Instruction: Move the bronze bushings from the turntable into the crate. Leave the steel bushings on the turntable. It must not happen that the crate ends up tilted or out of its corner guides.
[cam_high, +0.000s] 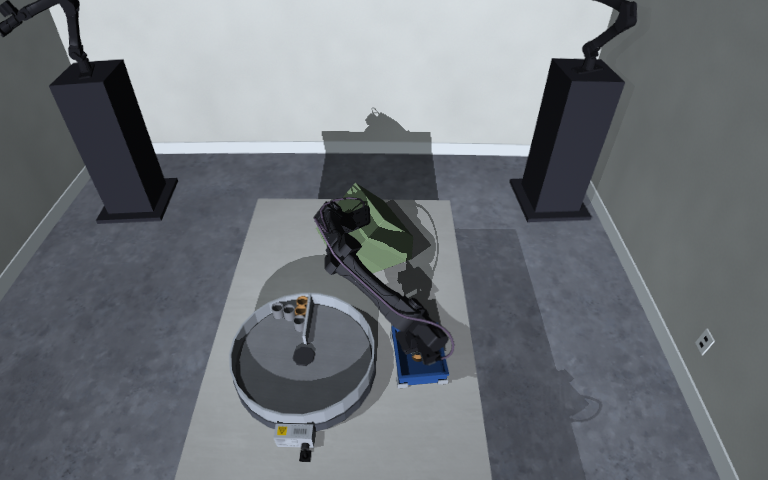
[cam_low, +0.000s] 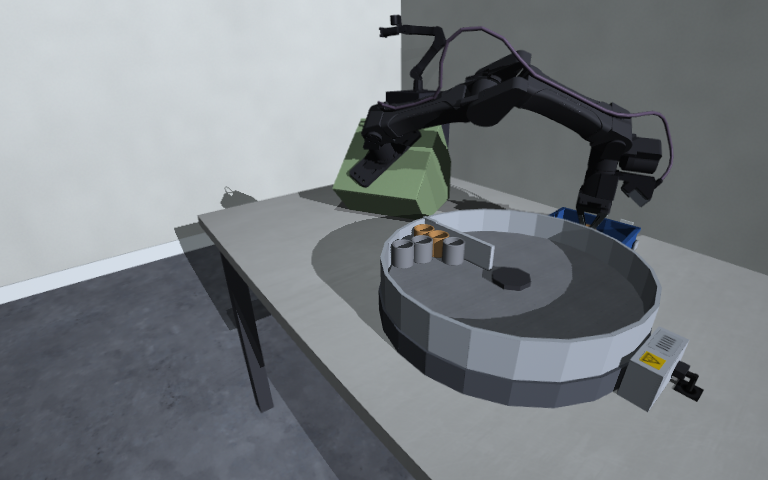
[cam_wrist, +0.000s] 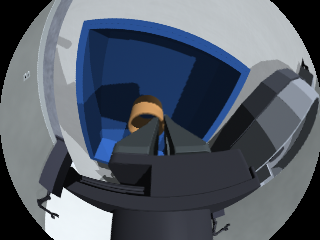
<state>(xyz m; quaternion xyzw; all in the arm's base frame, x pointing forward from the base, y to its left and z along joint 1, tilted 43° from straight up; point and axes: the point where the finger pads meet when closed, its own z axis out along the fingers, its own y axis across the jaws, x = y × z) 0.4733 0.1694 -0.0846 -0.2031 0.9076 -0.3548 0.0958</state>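
Grey walls and a pale back wall enclose the room; in the top view two dark pedestals carry further black arms, one on either side of the table; the turntable sits beside the blue crate, apart from it; two bronze bushings and three steel bushings cluster by the straight divider on the turntable; the arm reaches over the crate, where a third bronze bushing shows in part.

From the exterior view, the five turntable bushings stand upright inside the rim; behind them a green block-like body rests on the table near the arm's base; the gripper points down into the crate, the far turntable wall partly masking the crate.

Through the wrist view, the fingers are nearly closed, with the rim of that third bushing pinched between their tips; its round opening is visible, against the blue interior; whether it touches the crate floor I cannot tell.
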